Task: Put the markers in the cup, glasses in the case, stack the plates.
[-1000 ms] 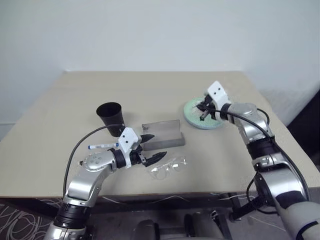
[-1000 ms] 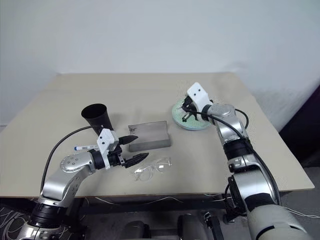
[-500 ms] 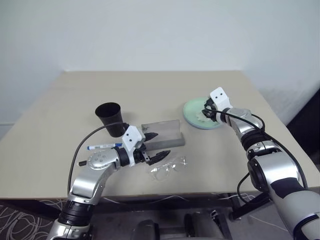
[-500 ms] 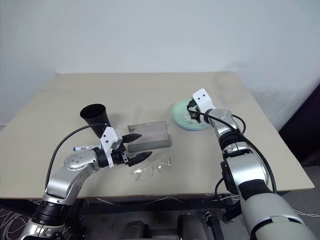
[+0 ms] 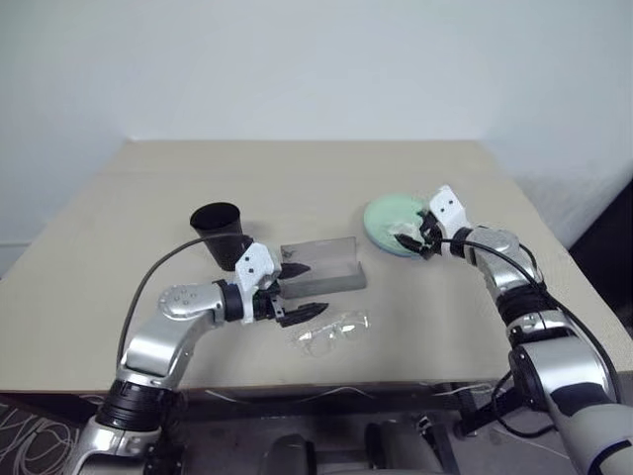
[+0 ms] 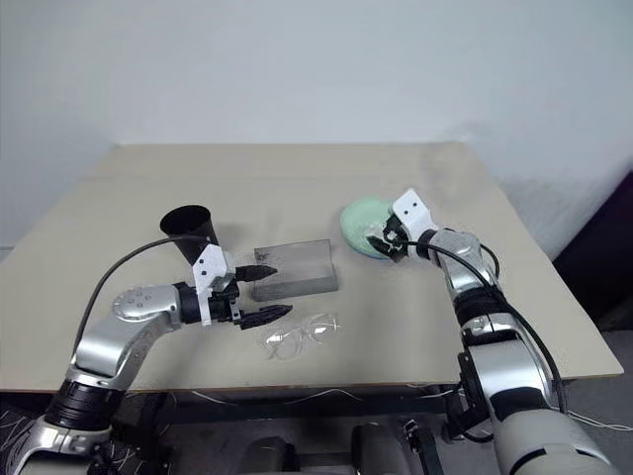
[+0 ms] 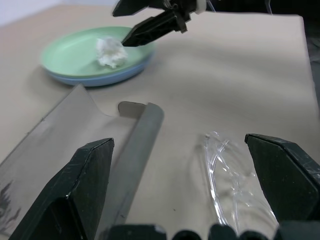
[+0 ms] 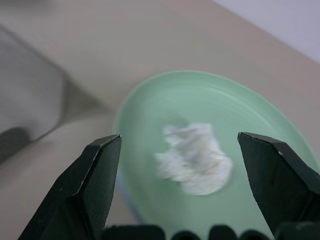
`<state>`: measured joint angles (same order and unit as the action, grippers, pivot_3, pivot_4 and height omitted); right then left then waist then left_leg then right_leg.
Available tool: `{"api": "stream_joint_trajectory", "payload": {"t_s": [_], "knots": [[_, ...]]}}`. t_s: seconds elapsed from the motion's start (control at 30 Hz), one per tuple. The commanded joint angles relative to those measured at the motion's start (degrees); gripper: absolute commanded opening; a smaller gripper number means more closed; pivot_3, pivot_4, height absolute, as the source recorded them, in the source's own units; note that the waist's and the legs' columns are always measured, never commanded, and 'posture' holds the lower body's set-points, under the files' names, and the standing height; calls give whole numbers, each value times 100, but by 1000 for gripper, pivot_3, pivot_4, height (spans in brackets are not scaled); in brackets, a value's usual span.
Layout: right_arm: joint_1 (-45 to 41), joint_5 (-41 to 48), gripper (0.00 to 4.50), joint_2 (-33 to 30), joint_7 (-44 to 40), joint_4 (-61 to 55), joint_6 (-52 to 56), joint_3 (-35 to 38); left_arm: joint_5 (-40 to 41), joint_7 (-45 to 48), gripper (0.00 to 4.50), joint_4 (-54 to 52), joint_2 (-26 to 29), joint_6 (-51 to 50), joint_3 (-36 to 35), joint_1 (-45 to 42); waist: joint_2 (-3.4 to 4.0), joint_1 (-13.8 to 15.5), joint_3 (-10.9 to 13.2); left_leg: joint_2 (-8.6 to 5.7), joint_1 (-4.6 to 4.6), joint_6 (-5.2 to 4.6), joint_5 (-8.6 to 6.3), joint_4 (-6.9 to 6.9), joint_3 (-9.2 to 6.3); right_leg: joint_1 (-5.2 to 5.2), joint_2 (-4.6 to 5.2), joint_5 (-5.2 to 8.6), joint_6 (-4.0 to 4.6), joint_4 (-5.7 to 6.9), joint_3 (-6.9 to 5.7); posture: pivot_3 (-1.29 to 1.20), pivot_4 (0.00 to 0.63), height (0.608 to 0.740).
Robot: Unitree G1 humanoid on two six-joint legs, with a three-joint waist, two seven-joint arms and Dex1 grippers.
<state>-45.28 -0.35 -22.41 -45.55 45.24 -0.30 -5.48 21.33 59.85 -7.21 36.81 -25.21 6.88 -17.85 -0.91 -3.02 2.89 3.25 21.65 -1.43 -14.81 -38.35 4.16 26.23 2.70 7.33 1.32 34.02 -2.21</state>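
The mint green plate (image 5: 382,214) lies on the light blue plate (image 7: 102,80) at the table's right, with a white paper wad (image 8: 195,157) on it. My right gripper (image 5: 413,237) hangs open at the plates' near edge, the wad ahead of its fingers. The grey case (image 5: 326,280) stands mid-table with its lid (image 5: 318,255) open. The clear glasses (image 5: 332,332) lie on the table just in front of it. My left gripper (image 5: 303,290) is open and empty, one finger by the case, the other by the glasses. The black cup (image 5: 220,232) stands upright left of the case. The markers are hidden.
A black cable loops from my left arm (image 5: 173,309) past the cup. Bare tabletop (image 5: 297,178) stretches behind the cup, case and plates. The table's front edge (image 5: 326,381) runs just below the glasses.
My right gripper has opened and dropped back from above the plates to their near edge. The blue-capped marker beside my left arm is now covered by that arm.
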Motion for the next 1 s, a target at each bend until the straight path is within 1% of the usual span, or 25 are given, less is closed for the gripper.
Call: {"api": "stream_joint_trajectory", "payload": {"t_s": [0.03, 0.1, 0.2, 0.3, 0.4, 0.53, 0.7, 0.9, 1.0], "knots": [[181, 210, 4027, -173, -359, -803, -191, 83, 53, 892, 4500, 282, 361, -195, 292, -635, 0, -1, 0, 0, -1, -1, 1, 0, 1, -1, 0, 0, 0, 0, 0, 0, 0, 740], [347, 203, 4027, -181, -364, -1013, -204, 68, 14, 1393, 4500, 574, 491, -342, 553, -1048, 0, -1, 0, 0, -3, -4, 3, -4, 0, -4, -1, 1, 2, 1, 1, 0, 0, 740], [526, 266, 4027, -121, -340, -1322, -119, 90, -96, 1919, 4500, 890, 543, -361, 878, -1454, 0, 0, 0, 0, -3, -6, 4, -6, 0, -6, -1, 7, 12, 0, 2, 0, 0, 740], [813, 464, 4027, -86, -411, -1792, 30, 177, -384, 2354, 4500, 1243, 471, -286, 1349, -1865, 0, 3, 0, -1, -1, -6, 4, -6, 0, -5, -1, 7, 11, 0, 4, 0, 0, 740], [1110, 641, 4027, -132, -464, -2241, 174, 223, -502, 2611, 4500, 1450, 357, -312, 1604, -2090, -1, 5, 0, -2, 3, -6, 4, -4, -2, -3, -3, 3, 4, 0, 6, 0, 0, 740], [1622, 886, 4027, -258, -603, -2888, 258, 295, -830, 2723, 4500, 1799, 136, -246, 1936, -2338, -2, 10, 0, -7, 5, -7, 3, -3, -3, -1, -2, 3, 2, 0, 11, 0, 0, 740], [2246, 985, 4027, -562, -984, -3558, 283, 166, -835, 2994, 4500, 2177, -114, -492, 2046, -2510, -3, 36, 1, -14, 6, -8, 4, -12, -7, -4, -2, 9, 10, 0, 19, 0, 0, 740], [2616, 1153, 4027, -678, -1224, -4018, 399, 79, -957, 3056, 4500, 2411, -381, -735, 2150, -2608, -5, 29, 2, -17, 3, -11, 6, -26, -8, -6, -2, 10, 11, 4, 26, 0, 0, 740], [2676, 1125, 4027, -678, -1240, -4059, 400, 35, -1143, 3033, 4500, 2503, -449, -652, 2264, -2629, -5, 36, 3, -21, 3, -13, 7, -28, -15, -9, -2, 10, 11, 6, 26, 0, 0, 740]]}}
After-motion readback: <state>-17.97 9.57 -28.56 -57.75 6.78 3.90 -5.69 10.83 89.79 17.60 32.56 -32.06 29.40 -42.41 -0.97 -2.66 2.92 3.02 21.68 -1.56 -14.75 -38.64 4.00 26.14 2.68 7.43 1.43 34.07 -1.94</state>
